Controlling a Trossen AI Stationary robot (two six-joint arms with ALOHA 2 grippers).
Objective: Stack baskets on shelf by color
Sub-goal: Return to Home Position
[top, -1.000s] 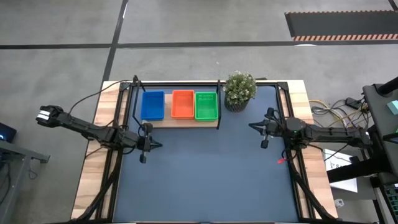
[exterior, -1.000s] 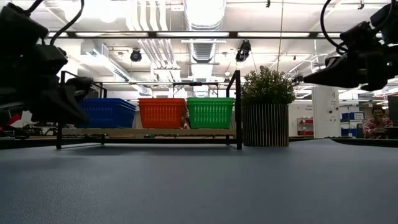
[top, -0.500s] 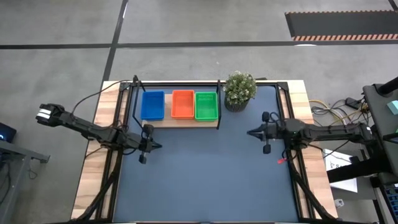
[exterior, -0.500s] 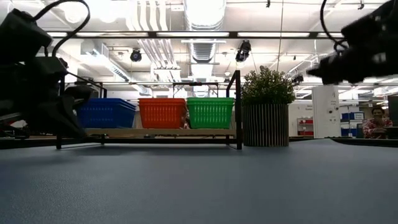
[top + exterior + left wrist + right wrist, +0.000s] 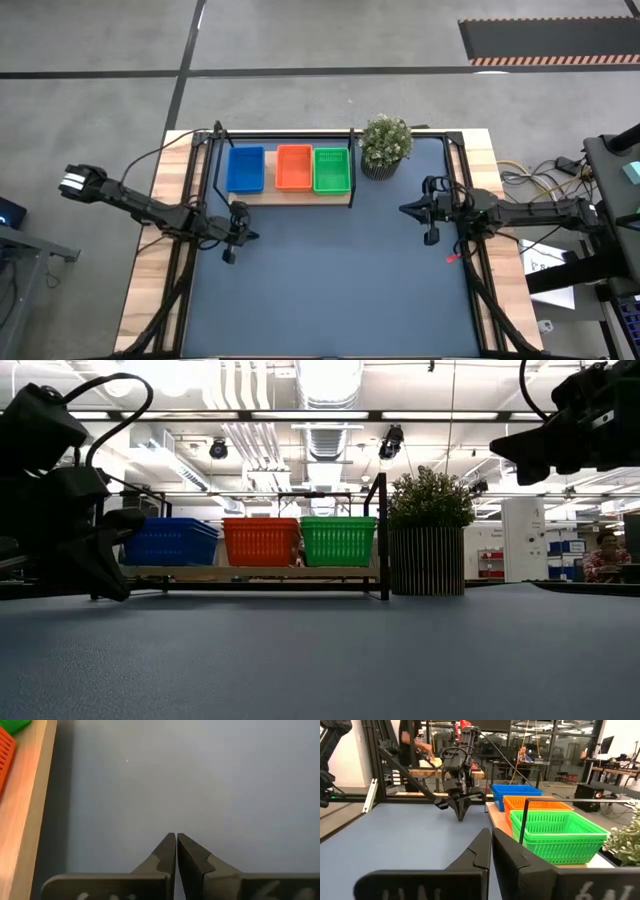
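baskets [image 5: 294,167]: blue, orange, green side by side on shelf [image 5: 270,197], row running left-right | left gripper [image 5: 254,236]: pinched closed, empty, near blue end | right gripper [image 5: 403,209]: pinched closed, empty, off green end, near plant [image 5: 385,143]

You find the baskets [image 5: 294,168] side by side on the shelf [image 5: 300,198], at the rear of the table [image 5: 330,290]; the plant [image 5: 385,143] stands just right of it.

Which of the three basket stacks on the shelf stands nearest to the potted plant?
The green stack, at the end of the shelf beside the plant. The orange stack sits in the middle, the blue stack at the far end.
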